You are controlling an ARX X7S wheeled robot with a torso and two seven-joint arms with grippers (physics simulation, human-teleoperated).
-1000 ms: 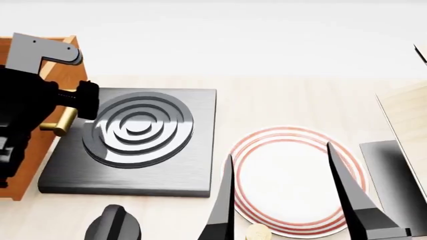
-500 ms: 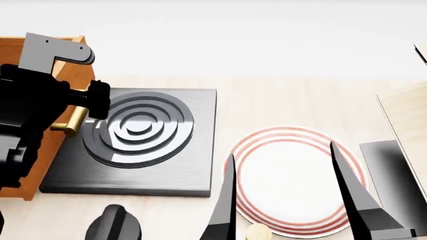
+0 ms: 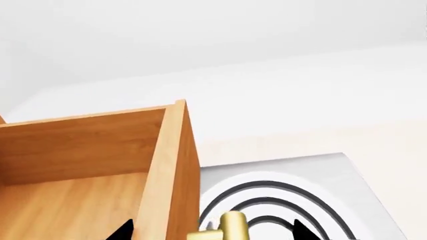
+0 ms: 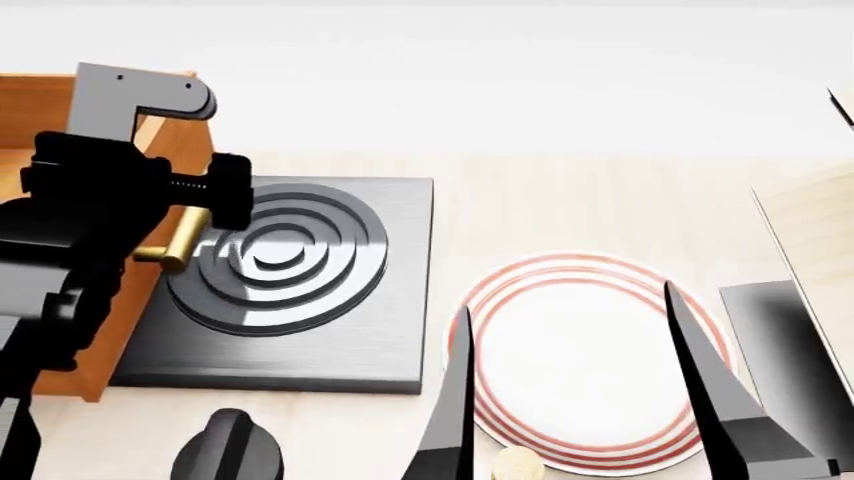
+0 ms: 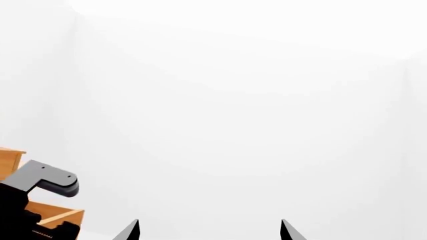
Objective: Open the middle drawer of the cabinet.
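Middle drawer (image 4: 134, 290) pulled out at about 9 o'clock in the head view, its orange-brown front overlapping the left edge of the hotplate (image 4: 294, 290), open box interior plain in the left wrist view (image 3: 80, 170). Brass handle (image 4: 174, 245) jutting from the front toward the hotplate's rings, also seen end-on in the wrist view (image 3: 230, 227). Left gripper (image 4: 194, 215) at 10 o'clock, black body hard against the handle; two dark fingertips (image 3: 123, 231) flanking the drawer front and handle in the wrist view, wide open, any actual contact hidden at the frame edge. Rest of the cabinet (image 4: 34, 100) only a sliver of orange wood behind the left arm, its corner also in the right wrist view (image 5: 13, 157). Red-ringed white plate (image 4: 587, 360) at 5 o'clock, well apart from the hotplate. Right gripper (image 4: 581, 400) low over the plate, two long black fingers (image 4: 447, 410) spread wide and empty, one over each side of the plate; in its own wrist view the fingertips (image 5: 130, 230) against mostly blank white, the cabinet corner and left gripper at lower left. Dark knob (image 4: 227, 450) near 7 o'clock, small tan disc (image 4: 514, 463) at the plate's near rim. Pale boards (image 4: 814, 240) at 3 o'clock.
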